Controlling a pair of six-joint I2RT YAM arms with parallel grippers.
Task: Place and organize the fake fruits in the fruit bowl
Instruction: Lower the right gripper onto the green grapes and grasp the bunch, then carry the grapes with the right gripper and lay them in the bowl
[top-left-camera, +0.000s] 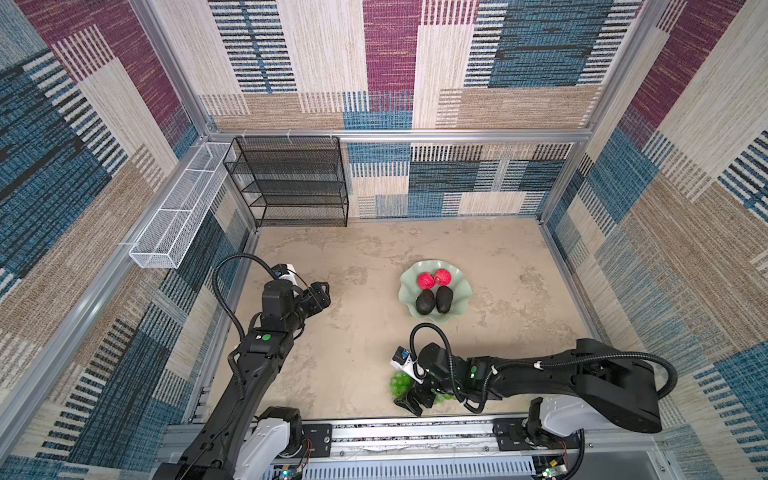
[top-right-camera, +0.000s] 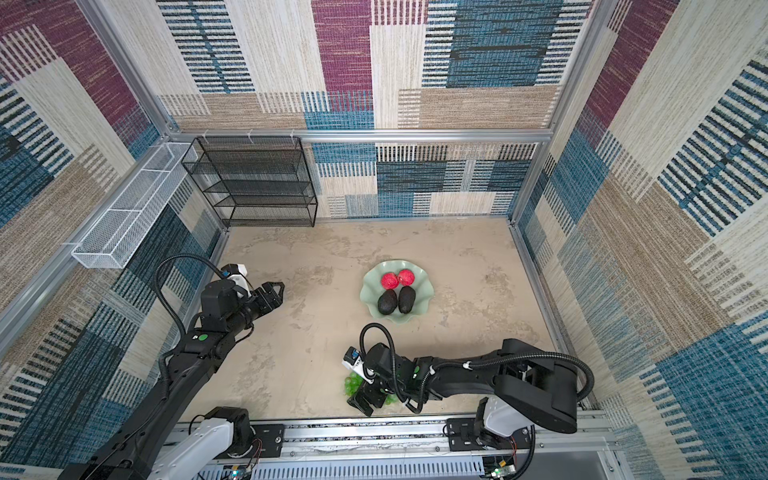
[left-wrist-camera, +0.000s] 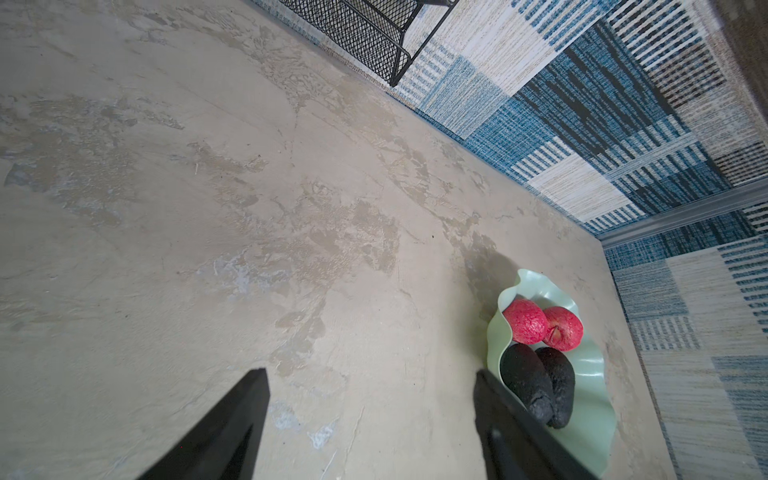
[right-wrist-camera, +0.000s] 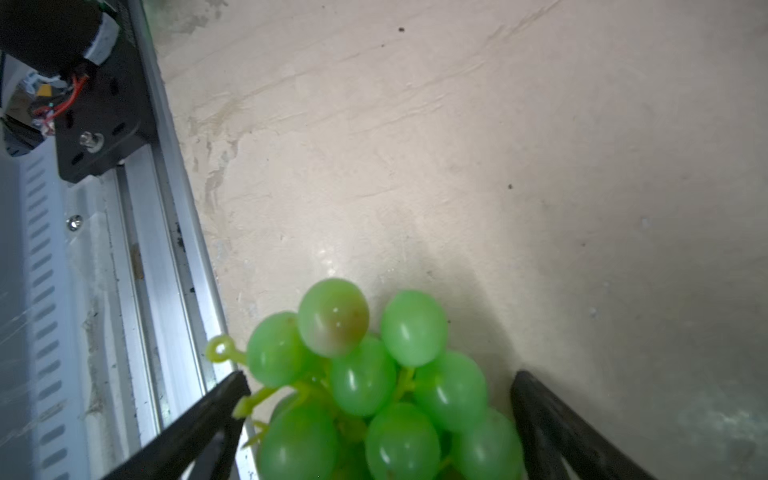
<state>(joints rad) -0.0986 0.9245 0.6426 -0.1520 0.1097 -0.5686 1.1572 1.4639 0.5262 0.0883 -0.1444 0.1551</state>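
The bunch of bright green plastic grapes (right-wrist-camera: 374, 374) lies on the beige tabletop (top-left-camera: 353, 353) just beside the near aluminium rail (right-wrist-camera: 174, 232), well apart from the pale mint-green scalloped fruit bowl (top-left-camera: 460, 291) holding two red apples (top-left-camera: 426, 281) and two near-black avocados (top-left-camera: 425, 302). It looks light, slick and floppy on thin stems, so the clustered middle seems the better hold. The right gripper (right-wrist-camera: 380, 378) stands wide open on either side of it, gripping nothing, and the left gripper (left-wrist-camera: 370, 374) is part open and empty. No brand or writing is readable.

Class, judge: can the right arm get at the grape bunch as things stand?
Probably yes: the right gripper hangs open over the grapes, a finger each side, nothing blocking it.
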